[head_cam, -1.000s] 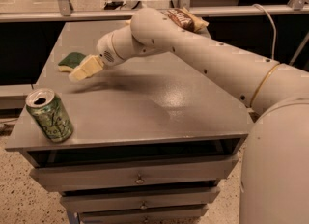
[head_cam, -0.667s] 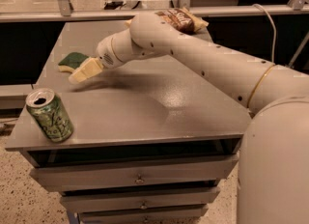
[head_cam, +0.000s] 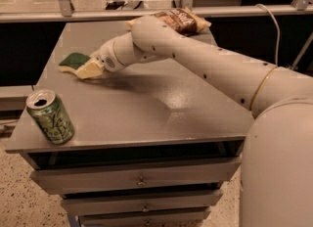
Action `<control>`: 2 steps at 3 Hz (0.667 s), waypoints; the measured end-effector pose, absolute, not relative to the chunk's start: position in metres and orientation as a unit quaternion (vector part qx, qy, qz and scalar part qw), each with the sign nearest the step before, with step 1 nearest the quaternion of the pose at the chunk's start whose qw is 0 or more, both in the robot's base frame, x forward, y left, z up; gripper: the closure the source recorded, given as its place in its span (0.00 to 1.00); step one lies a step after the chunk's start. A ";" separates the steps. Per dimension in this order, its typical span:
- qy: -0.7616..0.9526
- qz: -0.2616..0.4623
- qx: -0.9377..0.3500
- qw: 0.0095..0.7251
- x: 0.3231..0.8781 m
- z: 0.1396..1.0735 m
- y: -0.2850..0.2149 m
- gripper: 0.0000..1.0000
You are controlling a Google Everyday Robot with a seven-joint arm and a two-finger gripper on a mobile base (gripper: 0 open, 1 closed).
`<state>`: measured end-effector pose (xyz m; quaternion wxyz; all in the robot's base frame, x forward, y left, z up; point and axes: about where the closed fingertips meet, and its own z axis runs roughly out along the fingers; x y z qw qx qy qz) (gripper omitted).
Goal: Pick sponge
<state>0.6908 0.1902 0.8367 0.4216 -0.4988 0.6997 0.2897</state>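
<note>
The sponge point(head_cam: 72, 60) lies flat on the far left part of the grey table point(head_cam: 146, 108); its dark green top shows, with pale foam at the edge. My gripper point(head_cam: 88, 69) reaches in from the right and sits low over the table, right at the sponge's near-right edge, partly covering it. The white arm point(head_cam: 195, 59) stretches across the table from the lower right.
A green drink can point(head_cam: 50, 116) stands upright near the table's front left corner. A brown-and-yellow chip bag point(head_cam: 180, 20) lies at the back edge, behind the arm. Drawers point(head_cam: 142, 182) sit under the tabletop. A rail runs behind the table.
The gripper has stayed at the sponge's near-right edge, and the arm has shifted only slightly. The sponge and can have not moved.
</note>
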 end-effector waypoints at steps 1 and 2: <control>0.693 0.290 -0.496 0.435 0.690 0.847 0.183 0.71; 0.678 0.305 -0.488 0.458 0.690 0.870 0.165 0.93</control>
